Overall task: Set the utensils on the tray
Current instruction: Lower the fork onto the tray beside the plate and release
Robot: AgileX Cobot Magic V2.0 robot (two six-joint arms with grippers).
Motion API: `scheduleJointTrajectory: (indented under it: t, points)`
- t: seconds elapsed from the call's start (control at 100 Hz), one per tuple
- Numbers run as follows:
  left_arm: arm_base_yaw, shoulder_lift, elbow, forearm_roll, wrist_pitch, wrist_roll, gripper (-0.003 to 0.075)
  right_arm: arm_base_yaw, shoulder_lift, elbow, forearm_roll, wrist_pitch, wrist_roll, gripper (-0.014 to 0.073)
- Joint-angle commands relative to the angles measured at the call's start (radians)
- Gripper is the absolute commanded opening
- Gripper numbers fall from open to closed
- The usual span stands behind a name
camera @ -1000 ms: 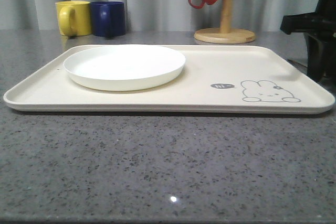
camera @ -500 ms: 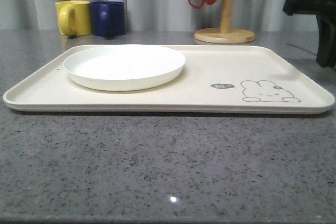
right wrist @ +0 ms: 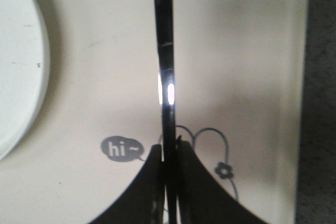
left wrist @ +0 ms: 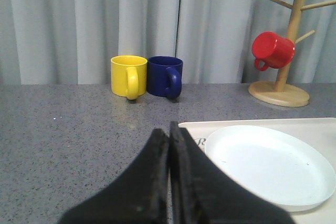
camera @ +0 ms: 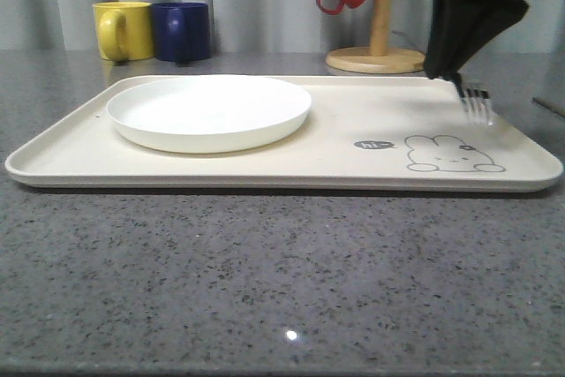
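Holding the fork (camera: 478,105) pinched in my right gripper (right wrist: 169,153), I hang it above the tray (camera: 265,174), tines just above the rabbit drawing (camera: 452,154). Its long axis slants down from my fingers toward the tray, so setting it down means lowering near the rabbit. My left gripper (left wrist: 169,135) is closed on nothing, raised out of the front view. The end of the fork's handle shows to the left of my right gripper in the front view.

The fork (camera: 477,105) is shiny polished metal, its handle throwing a bright glint in the right wrist view. The tray (camera: 265,169) looks like smooth matt cream plastic, and the plate (camera: 209,112) is slightly glossier white. The tabletop (camera: 265,280) is speckled grey stone with a light sheen. The mug stand (camera: 378,46) is plain wood, with pleated cloth curtains (left wrist: 63,19) behind.
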Motion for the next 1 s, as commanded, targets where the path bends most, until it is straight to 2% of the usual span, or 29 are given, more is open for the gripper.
scheduleJointTrajectory:
  t: [0.0, 0.24, 0.63, 0.73, 0.92, 0.99]
  points:
    - [-0.008, 0.007, -0.029, -0.006, -0.077, -0.009, -0.0018, 0.023, -0.002, -0.061, -0.005, -0.056, 0.025, -0.0055]
    - [-0.008, 0.007, -0.029, -0.006, -0.077, -0.009, -0.0018, 0.078, 0.113, -0.179, -0.005, -0.029, 0.039, -0.0055]
    - [-0.008, 0.007, -0.029, -0.006, -0.077, -0.009, -0.0018, 0.080, 0.191, -0.186, -0.007, -0.024, 0.055, -0.0039]
    - [-0.008, 0.007, -0.029, -0.006, -0.077, -0.009, -0.0018, 0.080, 0.194, -0.186, -0.006, -0.024, 0.055, 0.0036]
    - [-0.008, 0.007, -0.029, -0.006, -0.077, -0.009, -0.0018, 0.080, 0.194, -0.186, -0.006, -0.020, 0.055, 0.0301]
    - [-0.008, 0.007, -0.029, -0.006, -0.077, -0.009, -0.0018, 0.080, 0.193, -0.189, -0.006, -0.020, 0.055, 0.0369]
